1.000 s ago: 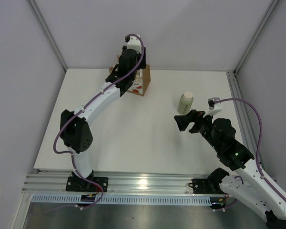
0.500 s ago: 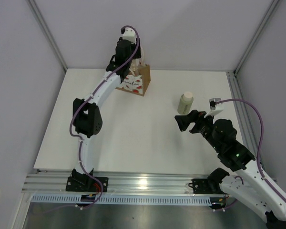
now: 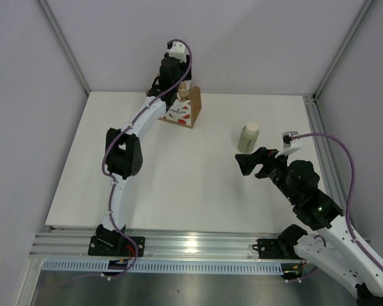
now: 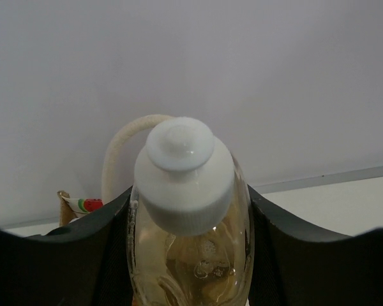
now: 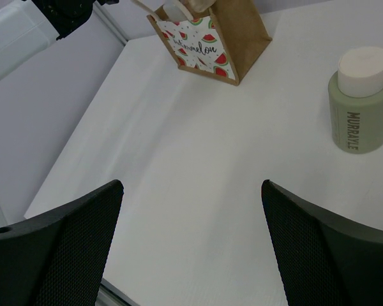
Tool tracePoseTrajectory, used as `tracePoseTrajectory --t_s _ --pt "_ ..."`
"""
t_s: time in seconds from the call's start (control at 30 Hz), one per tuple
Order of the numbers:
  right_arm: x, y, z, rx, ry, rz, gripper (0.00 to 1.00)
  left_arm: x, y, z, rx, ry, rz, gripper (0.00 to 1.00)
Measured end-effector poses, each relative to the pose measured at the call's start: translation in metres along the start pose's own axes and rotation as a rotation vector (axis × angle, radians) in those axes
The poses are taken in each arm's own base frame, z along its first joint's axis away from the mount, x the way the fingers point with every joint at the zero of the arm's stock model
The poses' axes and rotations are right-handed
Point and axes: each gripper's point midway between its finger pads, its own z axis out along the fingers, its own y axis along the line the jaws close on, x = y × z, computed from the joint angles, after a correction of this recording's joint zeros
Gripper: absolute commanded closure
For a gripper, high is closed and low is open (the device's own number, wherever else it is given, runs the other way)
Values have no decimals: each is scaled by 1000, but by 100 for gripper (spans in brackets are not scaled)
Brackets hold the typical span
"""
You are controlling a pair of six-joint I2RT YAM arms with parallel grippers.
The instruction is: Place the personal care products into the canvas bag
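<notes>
Amber bottle (image 4: 191, 261) with white cap (image 4: 184, 175), clamped upright between the dark fingers (image 4: 287, 255) of the left gripper (image 3: 176, 81), held just above the canvas bag (image 3: 186, 109) at 12 o'clock on the table (image 3: 147, 191), close to the back wall (image 3: 242, 44). White looped handle (image 4: 122, 148) arching behind the cap; sliver of watermelon print at the bag's rim showing at 8 o'clock of the bottle in the left wrist view.

Pale olive-beige bottle (image 3: 247, 138) with cream cap, upright at 2 o'clock on the table, well apart from the bag. Right gripper (image 3: 252, 162) just beside it at its 6 o'clock, jaws spread wide, grasping nothing, bare tabletop between the fingertips. Nothing between that bottle and the bag but open white surface.

Compared with a second earlier: left arm straightened, elbow swung in from 9 o'clock toward the table's middle, wrist brought lower against the wall, more of the bag's printed panel uncovered. Right arm and olive-beige bottle in almost the same spots.
</notes>
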Motion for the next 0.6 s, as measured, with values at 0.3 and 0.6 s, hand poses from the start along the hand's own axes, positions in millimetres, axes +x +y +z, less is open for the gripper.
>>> tracePoseTrajectory --t_s 0.3,0.6 --pt "-4 2 -4 -12 -13 3 7 1 15 1 -71 -20 95 100" --pt "-6 5 -7 -27 -23 6 7 4 22 1 -90 -17 113 100"
